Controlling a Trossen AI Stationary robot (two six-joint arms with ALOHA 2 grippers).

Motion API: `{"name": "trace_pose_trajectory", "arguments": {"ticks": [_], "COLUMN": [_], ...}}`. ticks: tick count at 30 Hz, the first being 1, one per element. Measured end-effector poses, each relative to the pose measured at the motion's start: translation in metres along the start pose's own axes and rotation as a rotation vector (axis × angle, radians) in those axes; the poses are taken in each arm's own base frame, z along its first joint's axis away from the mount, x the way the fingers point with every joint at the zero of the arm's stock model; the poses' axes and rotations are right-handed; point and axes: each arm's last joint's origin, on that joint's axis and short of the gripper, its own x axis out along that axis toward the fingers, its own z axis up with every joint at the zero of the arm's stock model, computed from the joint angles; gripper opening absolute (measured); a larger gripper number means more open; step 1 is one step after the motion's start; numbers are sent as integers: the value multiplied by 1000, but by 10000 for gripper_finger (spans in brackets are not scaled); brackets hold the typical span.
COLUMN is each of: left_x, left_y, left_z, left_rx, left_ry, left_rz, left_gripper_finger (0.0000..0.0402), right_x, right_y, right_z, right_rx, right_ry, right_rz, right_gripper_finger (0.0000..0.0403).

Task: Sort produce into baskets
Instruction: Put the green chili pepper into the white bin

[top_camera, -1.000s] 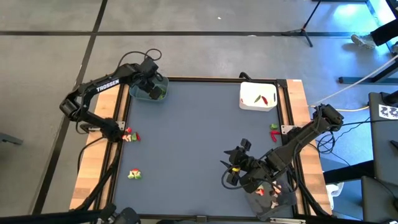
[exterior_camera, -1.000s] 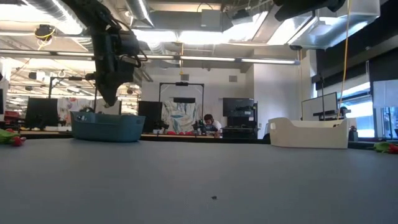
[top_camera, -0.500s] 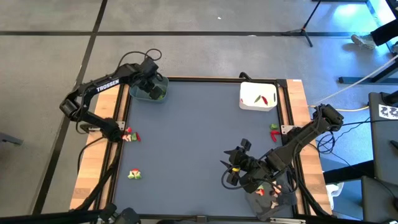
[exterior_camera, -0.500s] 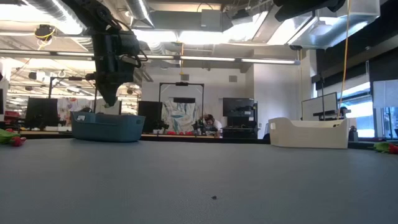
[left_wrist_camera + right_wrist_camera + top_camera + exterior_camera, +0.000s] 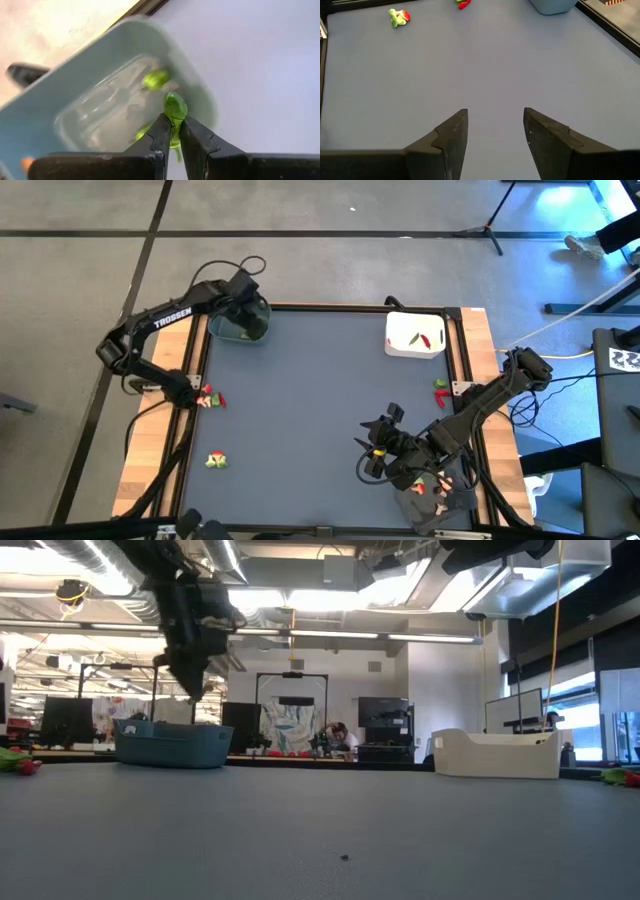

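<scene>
The left gripper (image 5: 172, 131) is held above the blue-grey tub (image 5: 240, 323) at the far left corner of the table (image 5: 310, 400), and a small green piece (image 5: 175, 107) is pinched between its two dark fingers (image 5: 161, 134). In the left wrist view the piece is seen to sit right at the fingertips — its rounded upper part stands clear above them, while its lower part is pressed in the narrow gap between the pads. Below it, inside the tub, other green pieces (image 5: 155, 78) are seen lying on the floor of the bin. In the low view the same gripper (image 5: 192, 680) is shown hanging over the tub (image 5: 172, 743), clear of its rim.

The right gripper (image 5: 374, 452) is held high over the near right part of the table, just beside the dark grey tray (image 5: 437, 505), in which red and pale pieces are seen. Its fingers (image 5: 451, 135) are spread apart with nothing between them — only bare table surface is seen in the gap.

Red and green pieces (image 5: 418, 339) are seen in the white tub (image 5: 415, 352) at the far right. Loose produce is left on the table: a red and green cluster (image 5: 210, 398) by the left edge, a yellow-green cluster (image 5: 216, 461) nearer the front, and a red and green pair (image 5: 441, 389) by the right edge.
</scene>
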Motion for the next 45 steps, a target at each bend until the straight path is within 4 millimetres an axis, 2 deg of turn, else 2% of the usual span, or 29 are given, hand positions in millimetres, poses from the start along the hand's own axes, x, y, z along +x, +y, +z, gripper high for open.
{"name": "trace_pose_trajectory", "arguments": {"ticks": [10, 20, 29, 35, 41, 45], "left_x": [-18, -33, -51, -72, -91, -94], "left_y": [-55, -101, -156, -196, -222, -231], "left_z": [24, 29, 7, -10, -26, -36], "left_rx": [152, 233, 412, 520, 620, 674], "left_ry": [-272, -443, -448, -560, -652, -668], "left_rz": [-279, -408, -633, -768, -863, -839], "left_gripper_finger": [31, 31, 31, 31, 31, 31], "right_x": [0, 0, 0, 7, 24, 19], "right_y": [0, 0, -3, -10, -19, -22], "right_z": [0, 0, 0, 7, 26, 54], "right_rx": [-9, -24, -44, -81, -207, -306], "right_ry": [0, 0, -42, -67, -76, -72], "right_rz": [0, 0, -67, -117, -118, -6], "right_gripper_finger": [193, 193, 193, 193, 193, 193]}}
